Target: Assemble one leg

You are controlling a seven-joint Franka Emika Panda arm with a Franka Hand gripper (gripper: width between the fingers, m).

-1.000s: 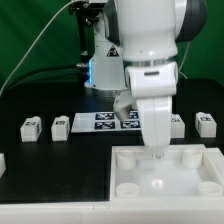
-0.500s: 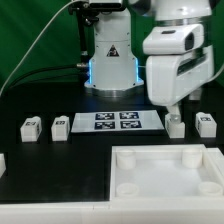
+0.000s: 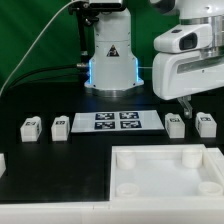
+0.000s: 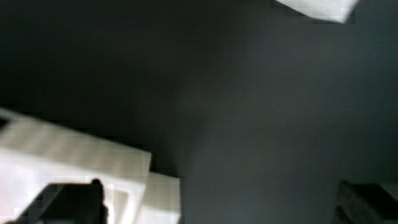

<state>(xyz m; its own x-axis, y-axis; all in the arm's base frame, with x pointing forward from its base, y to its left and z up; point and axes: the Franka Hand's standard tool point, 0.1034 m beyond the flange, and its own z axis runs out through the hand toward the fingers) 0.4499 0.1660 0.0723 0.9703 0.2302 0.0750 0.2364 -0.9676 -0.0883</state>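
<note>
Several small white legs with tags lie in a row on the black table: two at the exterior view's left [image 3: 31, 126] [image 3: 60, 125] and two at its right [image 3: 175, 125] [image 3: 206, 123]. My gripper [image 3: 185, 106] hangs above and just behind the two right legs, touching nothing. In the wrist view the gripper [image 4: 222, 200] is open, with dark fingers [image 4: 79, 201] far apart and mostly black table between them. A blurred white part [image 4: 71, 160] shows beside one finger; I cannot tell which part it is.
The large white square tray piece [image 3: 166, 157] with round corner sockets lies at the front. The marker board [image 3: 116, 121] lies between the leg pairs. Another white part [image 3: 2, 162] sits at the left edge. The robot base [image 3: 110, 60] stands behind.
The arm has swung from over the tray piece to the exterior view's right and risen, and now hangs over the two right legs. No part has moved.
</note>
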